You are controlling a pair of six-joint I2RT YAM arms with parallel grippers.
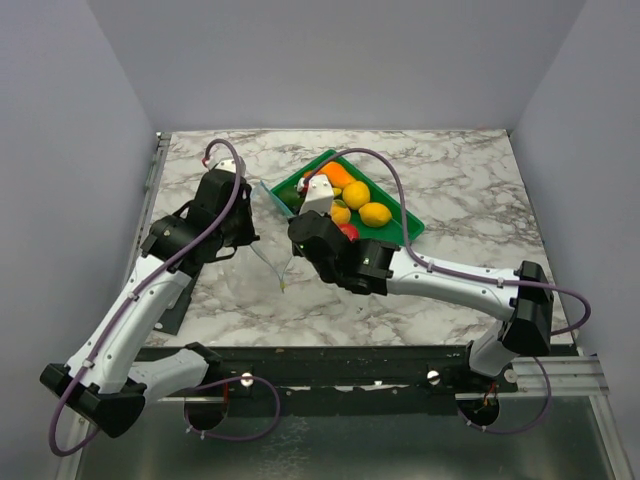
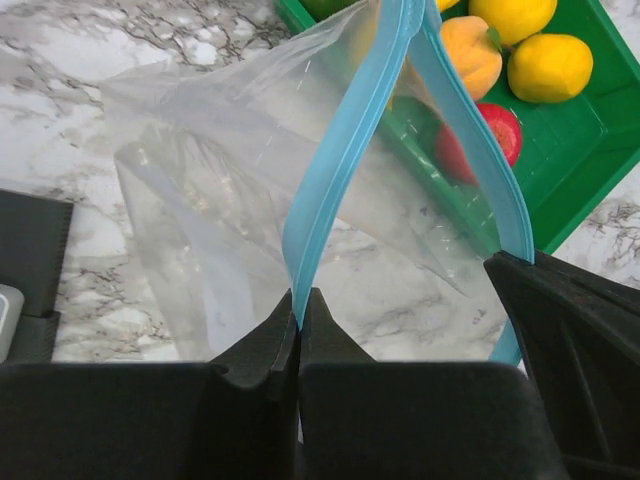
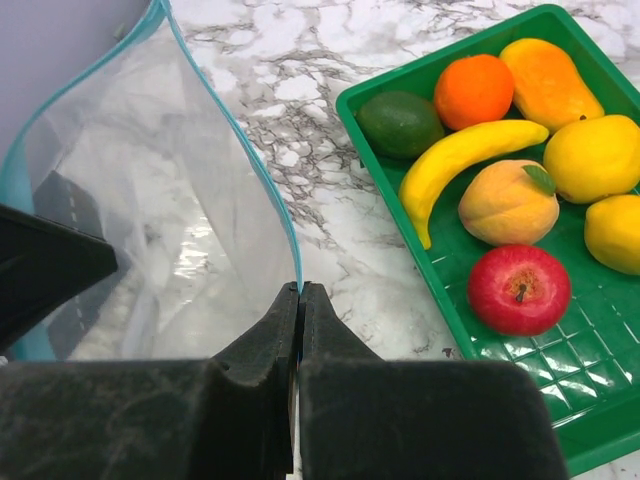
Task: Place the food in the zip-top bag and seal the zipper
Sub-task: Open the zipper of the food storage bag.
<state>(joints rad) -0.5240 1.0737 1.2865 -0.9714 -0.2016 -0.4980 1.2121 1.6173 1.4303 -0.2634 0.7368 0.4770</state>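
Left of centre, the left gripper (image 2: 298, 310) is clamped on the zipper (image 2: 338, 170) of the zip-top bag (image 2: 200, 200); the right gripper (image 3: 300, 300) pinches its opposite lip. Rightward, the food (image 3: 510, 200) lies in the green tray (image 3: 600, 420). Pulling unevenly could slip the film free, collapsing the mouth.
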